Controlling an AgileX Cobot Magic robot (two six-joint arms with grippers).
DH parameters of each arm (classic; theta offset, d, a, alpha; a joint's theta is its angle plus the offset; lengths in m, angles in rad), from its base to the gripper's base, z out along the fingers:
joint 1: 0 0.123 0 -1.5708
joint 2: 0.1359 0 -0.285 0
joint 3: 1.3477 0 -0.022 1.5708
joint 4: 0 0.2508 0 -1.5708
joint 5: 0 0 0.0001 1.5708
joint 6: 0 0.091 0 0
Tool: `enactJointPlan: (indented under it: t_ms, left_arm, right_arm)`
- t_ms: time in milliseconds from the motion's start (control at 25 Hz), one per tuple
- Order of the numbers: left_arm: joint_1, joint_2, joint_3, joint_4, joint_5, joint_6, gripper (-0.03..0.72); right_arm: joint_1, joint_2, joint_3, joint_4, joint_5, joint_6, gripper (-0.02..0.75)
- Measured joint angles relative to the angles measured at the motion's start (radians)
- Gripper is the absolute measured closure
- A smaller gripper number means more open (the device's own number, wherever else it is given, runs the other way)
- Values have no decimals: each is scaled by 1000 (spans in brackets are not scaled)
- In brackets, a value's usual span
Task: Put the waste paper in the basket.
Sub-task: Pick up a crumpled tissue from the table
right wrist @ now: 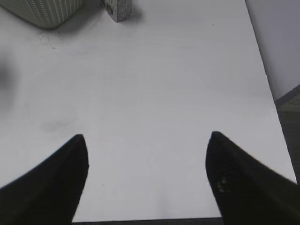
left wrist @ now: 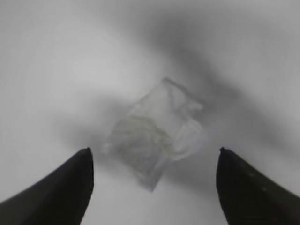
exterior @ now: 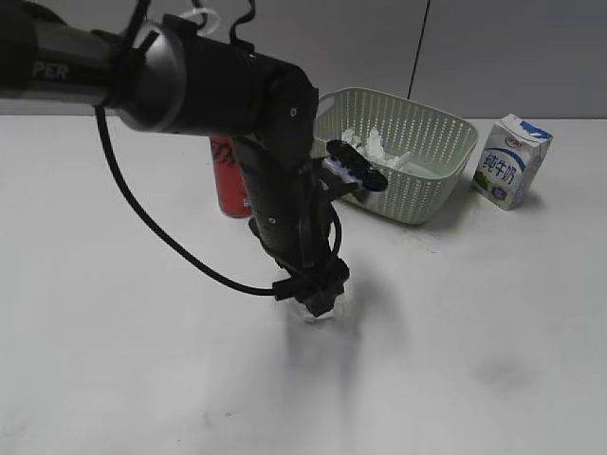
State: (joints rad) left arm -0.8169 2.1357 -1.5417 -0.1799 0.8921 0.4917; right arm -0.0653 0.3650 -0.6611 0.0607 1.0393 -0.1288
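Nearest the exterior cam, the left gripper is hanging low over the white table, w/ the black left arm sloping down to it from the upper left. Left wrist view is showing its two dark fingertips standing wide apart, w/ one wad of waste paper lying on the table betw. them, blurred, not touching either tip. In the exterior view that wad is peeking out as a pale scrap under the gripper, well in front of the basket and clear of it.

Behind the arm, left of the basket, a red can is standing upright, partly hidden by the arm.

Further back, the pale green basket is sitting on the table w/ more crumpled white paper lying inside it, against its left side. Just right of the basket, apart from it, a white-and-blue milk carton is standing upright.

Right gripper is showing only in the right wrist view: its dark fingertips are spread apart w/ nothing betw. them, hanging over bare table, while a corner of the basket and the carton base are sitting at the far top edge.
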Motion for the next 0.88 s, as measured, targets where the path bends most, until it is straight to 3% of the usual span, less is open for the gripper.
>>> enactJointPlan:
  t_ms: [680,800,880]
  left_arm:
    - [-14,84,-1,66,-100,2,100]
    - [-14,88,-5,66,-102,0,148]
    - [-14,90,-8,65,-104,0,234]
  right_arm:
    - [0,-369,151,6,89,4,146]
    - [0,-370,164,12,98,4,148]
    - [0,-370,166,14,101,3,154]
